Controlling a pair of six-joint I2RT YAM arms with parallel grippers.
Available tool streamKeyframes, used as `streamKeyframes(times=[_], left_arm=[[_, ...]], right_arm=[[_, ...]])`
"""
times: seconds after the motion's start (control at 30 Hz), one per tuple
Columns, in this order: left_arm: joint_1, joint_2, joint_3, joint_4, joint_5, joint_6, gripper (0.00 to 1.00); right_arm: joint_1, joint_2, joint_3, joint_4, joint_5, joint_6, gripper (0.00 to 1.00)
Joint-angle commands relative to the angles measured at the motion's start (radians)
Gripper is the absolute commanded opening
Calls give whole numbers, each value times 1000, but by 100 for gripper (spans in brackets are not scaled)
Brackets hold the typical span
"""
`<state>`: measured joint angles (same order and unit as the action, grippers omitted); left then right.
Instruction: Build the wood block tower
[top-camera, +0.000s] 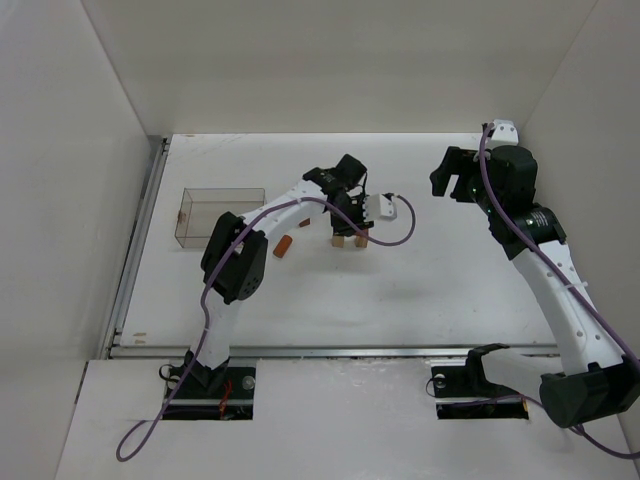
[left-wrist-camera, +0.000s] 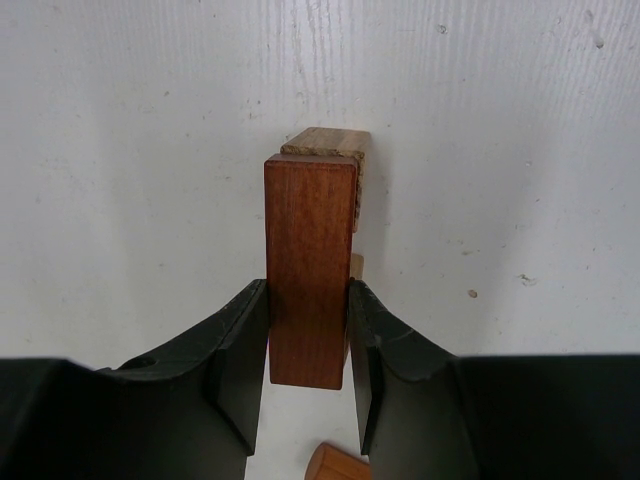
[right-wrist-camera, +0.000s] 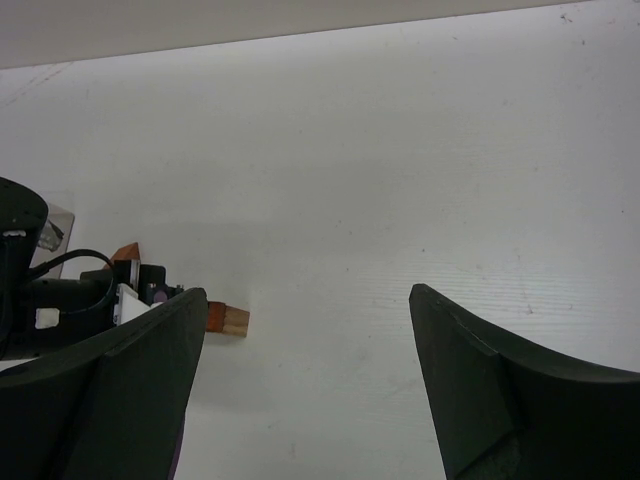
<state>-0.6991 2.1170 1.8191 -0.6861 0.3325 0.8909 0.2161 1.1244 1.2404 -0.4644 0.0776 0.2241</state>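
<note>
My left gripper (top-camera: 347, 222) (left-wrist-camera: 308, 296) is shut on a reddish-brown bar (left-wrist-camera: 310, 262), holding it by its long sides. The bar's far end lies over a light tan block (left-wrist-camera: 326, 141); I cannot tell whether they touch. In the top view two tan blocks (top-camera: 338, 241) (top-camera: 361, 240) stand side by side under that gripper. A reddish rounded piece (top-camera: 284, 247) lies loose on the table to their left, and its tip shows in the left wrist view (left-wrist-camera: 337, 464). My right gripper (top-camera: 452, 180) (right-wrist-camera: 308, 295) is open and empty, well right of the blocks. A tan block (right-wrist-camera: 235, 321) shows far off in its view.
A clear plastic box (top-camera: 205, 216) stands at the left of the white table (top-camera: 450, 290). White walls enclose the table on the left, back and right. A purple cable (top-camera: 395, 232) loops by the left wrist.
</note>
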Motion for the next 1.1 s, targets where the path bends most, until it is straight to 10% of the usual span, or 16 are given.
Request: streamKeyframes(times=[0.0, 0.43, 1.07], left_arm=[[4, -61, -32, -10, 2, -4, 21], [4, -80, -32, -1, 2, -4, 54], [29, -423, -144, 28, 13, -176, 55]], right_arm=[[-6, -38, -6, 24, -1, -9, 87], [-6, -38, -15, 15, -10, -9, 87], [-6, -49, 56, -77, -79, -9, 87]])
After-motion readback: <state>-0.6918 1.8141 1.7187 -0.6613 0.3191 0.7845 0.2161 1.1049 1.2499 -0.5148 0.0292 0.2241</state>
